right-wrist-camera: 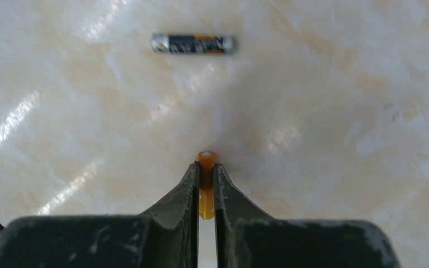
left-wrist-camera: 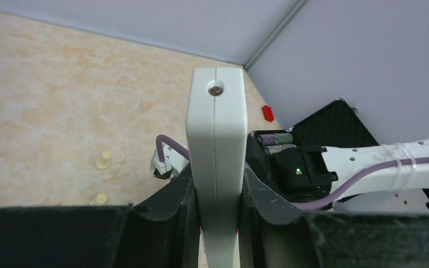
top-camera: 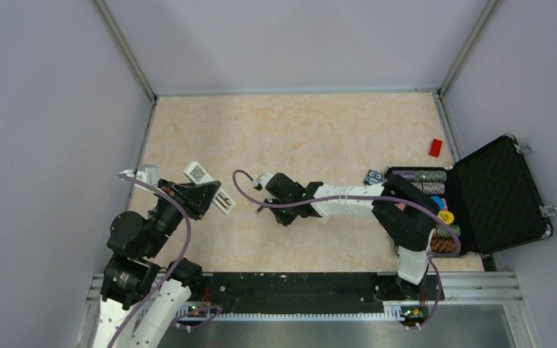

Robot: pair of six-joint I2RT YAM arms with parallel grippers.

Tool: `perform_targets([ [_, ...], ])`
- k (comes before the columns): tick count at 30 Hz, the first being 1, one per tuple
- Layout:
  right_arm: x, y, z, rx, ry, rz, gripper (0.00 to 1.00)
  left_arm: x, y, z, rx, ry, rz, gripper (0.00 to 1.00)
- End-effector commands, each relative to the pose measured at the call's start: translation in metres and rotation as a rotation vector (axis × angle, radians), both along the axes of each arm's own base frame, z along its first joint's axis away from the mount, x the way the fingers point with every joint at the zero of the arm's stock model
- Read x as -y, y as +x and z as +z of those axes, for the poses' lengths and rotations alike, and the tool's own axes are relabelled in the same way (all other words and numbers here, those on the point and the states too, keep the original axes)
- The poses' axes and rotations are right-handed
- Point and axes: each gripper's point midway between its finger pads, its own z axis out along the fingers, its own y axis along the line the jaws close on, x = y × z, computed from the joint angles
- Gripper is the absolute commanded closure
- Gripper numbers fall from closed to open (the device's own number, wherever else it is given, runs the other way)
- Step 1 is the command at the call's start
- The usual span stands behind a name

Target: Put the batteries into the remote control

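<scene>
1. Remote control point(left-wrist-camera: 216, 123) is held flat, battery slot up, in the left fingers point(left-wrist-camera: 176, 201) near the surface's left edge, steadied for loading.
2. Right fingers point(right-wrist-camera: 187, 192) pinch one battery point(right-wrist-camera: 206, 158) end-out, ready for insertion; second battery point(right-wrist-camera: 192, 43) lies loose.

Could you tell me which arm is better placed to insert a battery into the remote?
Likely the right arm: the right claw is shut on a battery, while the left claw is occupied holding the remote control.
</scene>
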Motion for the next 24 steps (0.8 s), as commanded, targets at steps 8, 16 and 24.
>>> perform_targets([
  [8,0.040,0.015,0.074,-0.014,0.341,-0.294,0.96,0.043,-0.014,0.043,0.194,-0.036,-0.283,1.00],
  [16,0.069,0.025,0.183,0.033,0.685,-0.505,0.96,0.067,0.014,0.031,0.090,-0.097,-0.367,1.00],
  [24,0.090,0.009,0.286,0.115,0.889,-0.491,0.96,0.098,0.051,0.030,-0.028,-0.259,-0.485,1.00],
])
